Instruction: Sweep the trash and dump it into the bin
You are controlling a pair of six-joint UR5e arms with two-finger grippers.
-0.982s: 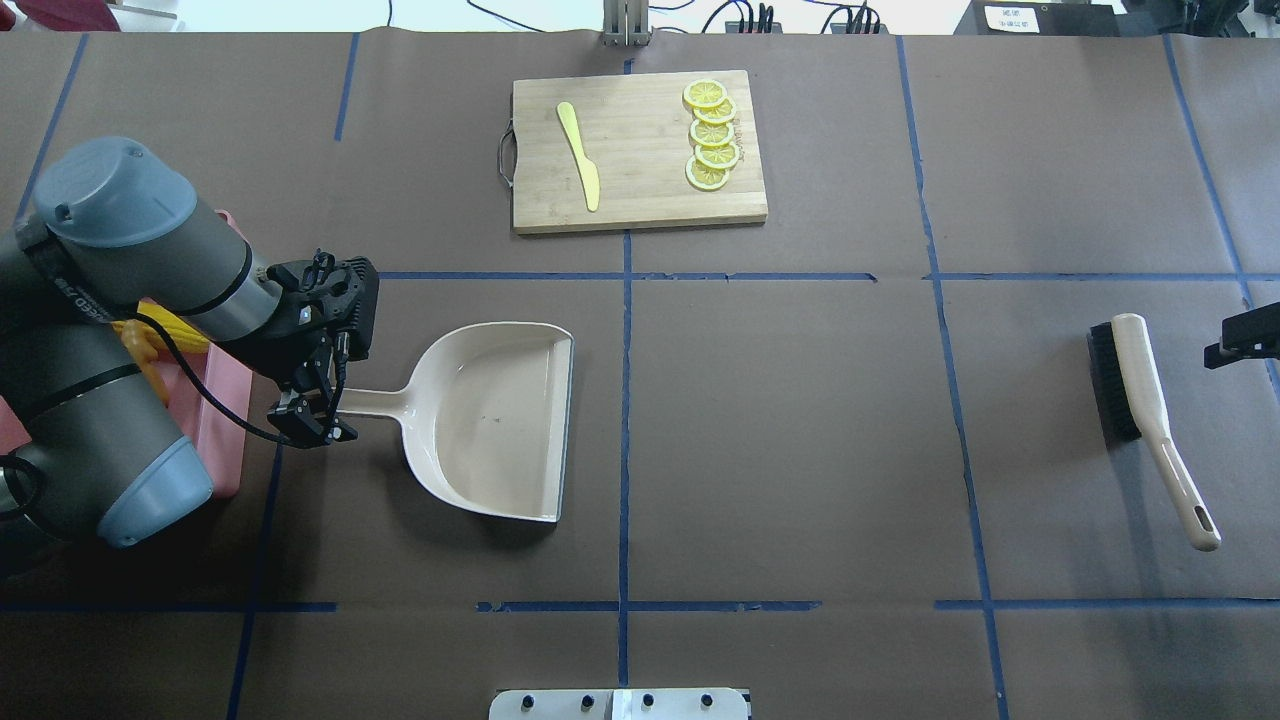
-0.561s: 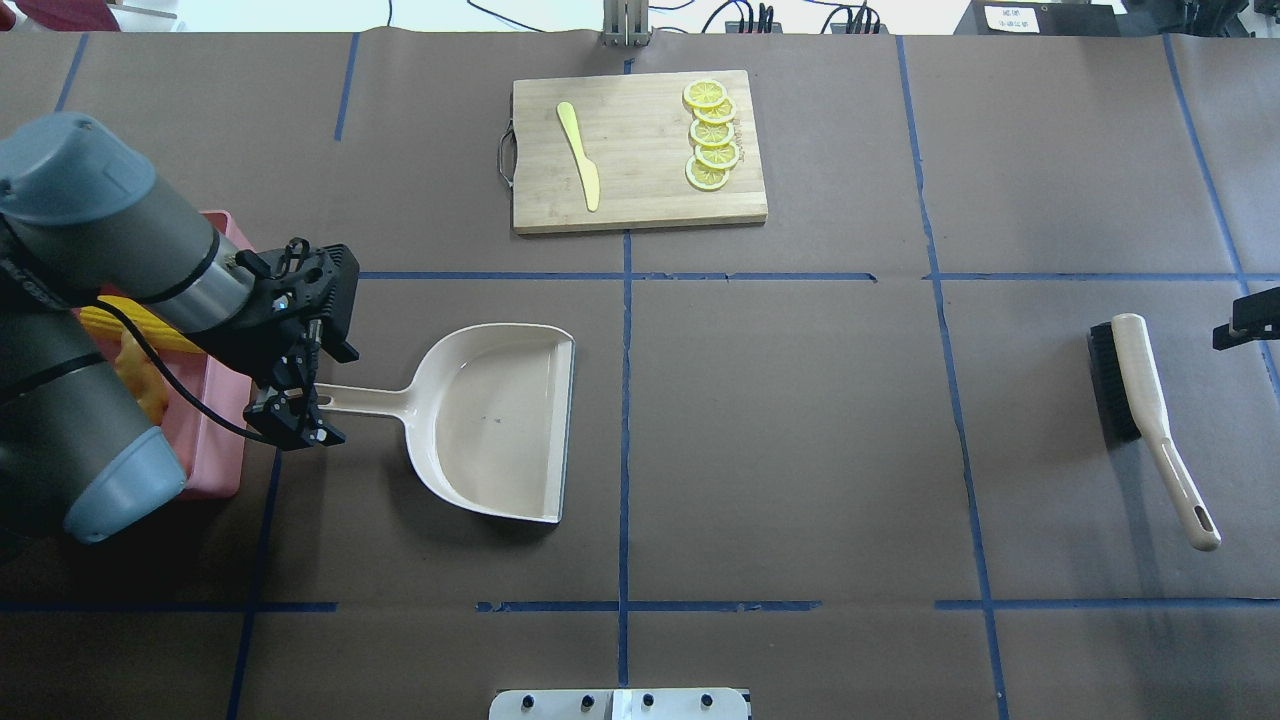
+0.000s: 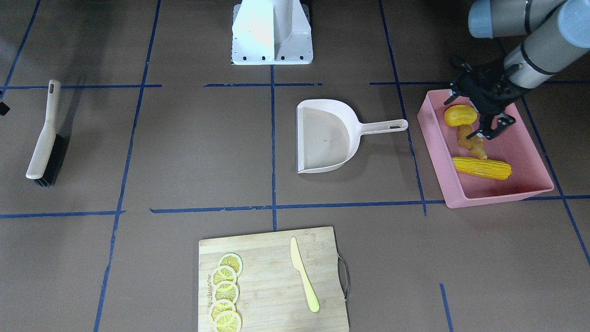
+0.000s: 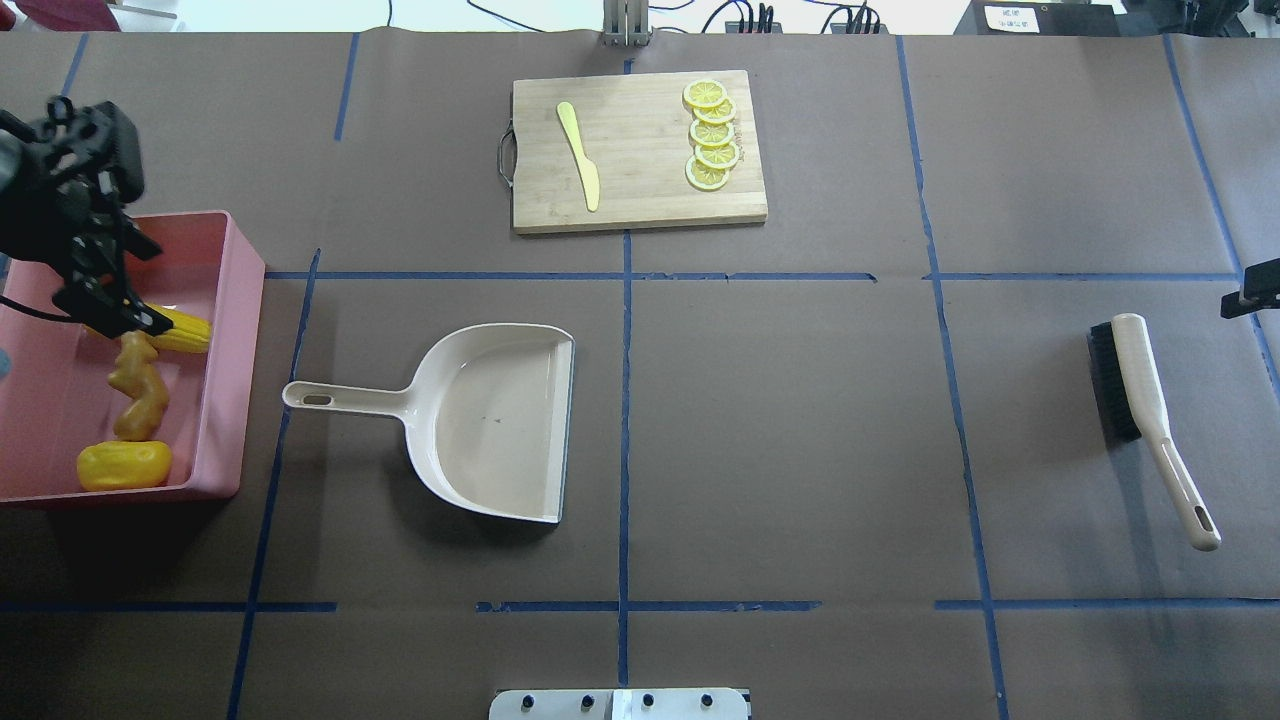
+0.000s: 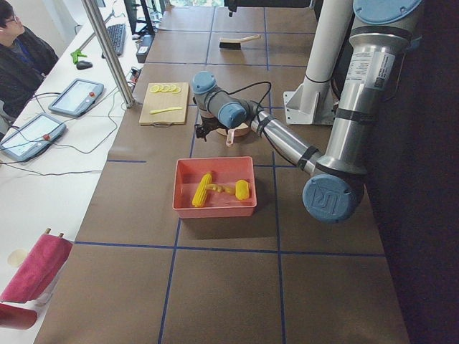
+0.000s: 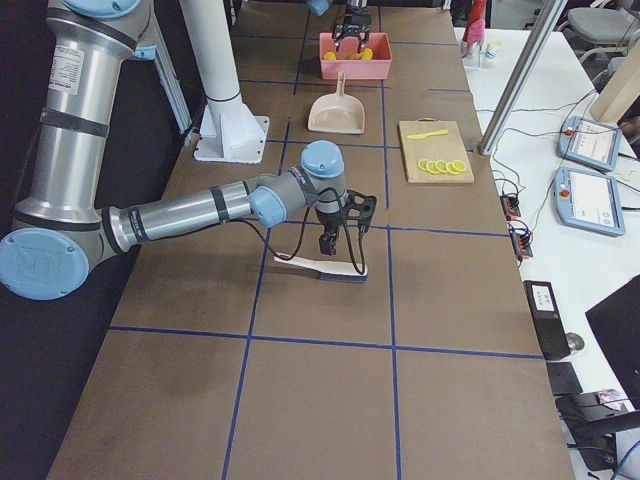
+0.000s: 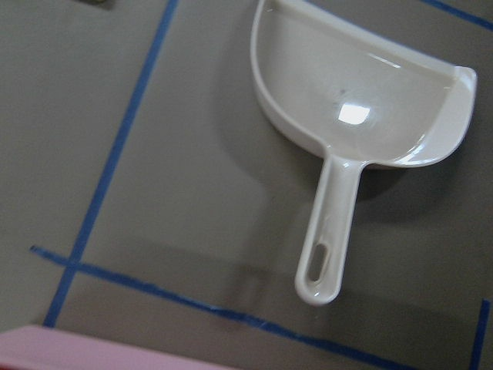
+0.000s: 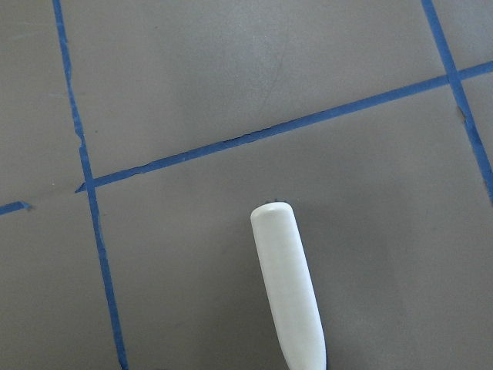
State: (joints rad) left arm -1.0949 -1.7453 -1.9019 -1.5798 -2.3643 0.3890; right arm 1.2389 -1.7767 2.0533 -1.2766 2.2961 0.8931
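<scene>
Pink rectangular bin (image 3: 502, 193) holding three toy foods in a row: rounded yellow lump (image 3: 459, 115), knobbly tan ginger root (image 3: 471, 143), yellow corn cob (image 3: 481, 168) lying flat

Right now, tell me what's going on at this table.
The yellow corn cob, rounded yellow lump and knobbly tan ginger root all lie in the pink plastic tub. The beige plastic dustpan sits empty on the table, held by nothing. The left gripper hovers open over the tub, empty. The right gripper hangs above the black-bristled brush lying on the table; it is open and empty.
</scene>
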